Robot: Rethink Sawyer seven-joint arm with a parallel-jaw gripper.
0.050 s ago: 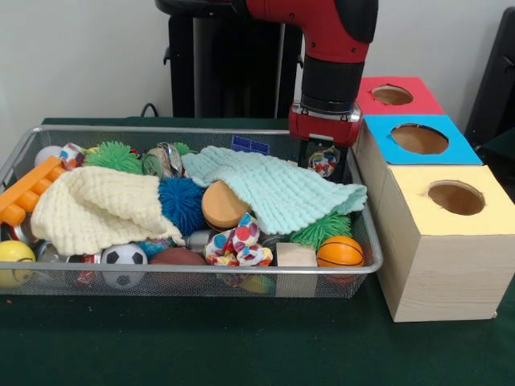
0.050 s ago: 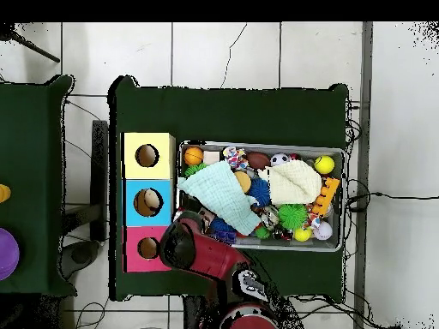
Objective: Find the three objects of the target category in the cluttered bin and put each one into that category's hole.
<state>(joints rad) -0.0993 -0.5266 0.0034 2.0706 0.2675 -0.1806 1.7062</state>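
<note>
Front view: we see a wire bin (image 1: pixel 378 261) packed w/ toys, much of it buried. A cream cloth (image 1: pixel 96 211) covers the left part, a mint cloth (image 1: pixel 273 189) drapes over the middle toward the right edge; what lies under either we can't say. Peeking out: a blue spiky ball (image 1: pixel 181 205) between the cloths, a tan disc (image 1: pixel 223 206), a patterned ball (image 1: pixel 240 244), a wooden block (image 1: pixel 296 256) and a small basketball (image 1: pixel 339 252) at the front right corner, a soccer ball (image 1: pixel 123 261) and a yellow ball (image 1: pixel 14 261) along the front edge, an orange plastic piece (image 1: pixel 24 191) at the left edge. The task names no category we can read here, so which things are targets we can't tell.

The arm (image 1: pixel 334 48) comes down at the bin's back right corner. The gripper (image 1: pixel 324 165) is down in the bin behind the mint cloth, w/ a small multicoloured ball (image 1: pixel 324 162) showing btw its dark fingers (image 1: pixel 306 153); whether they clamp it or it sits behind them we can't tell.

Right of the bin stand three boxes w/ holes: yellow box (image 1: pixel 483 211) nearest, blue box (image 1: pixel 463 149), red box (image 1: pixel 422 100) farthest.

Overhead view: the arm (image 2: pixel 201 250) hides the gripper fully, wrist over the bin's (image 2: pixel 342 201) corner nearest the red box (image 2: pixel 133 248). The blue box's (image 2: pixel 133 202) hole shows sth pale inside, unclear what. The yellow box (image 2: pixel 130 154) sits by the basketball (image 2: pixel 193 156) corner.
</note>
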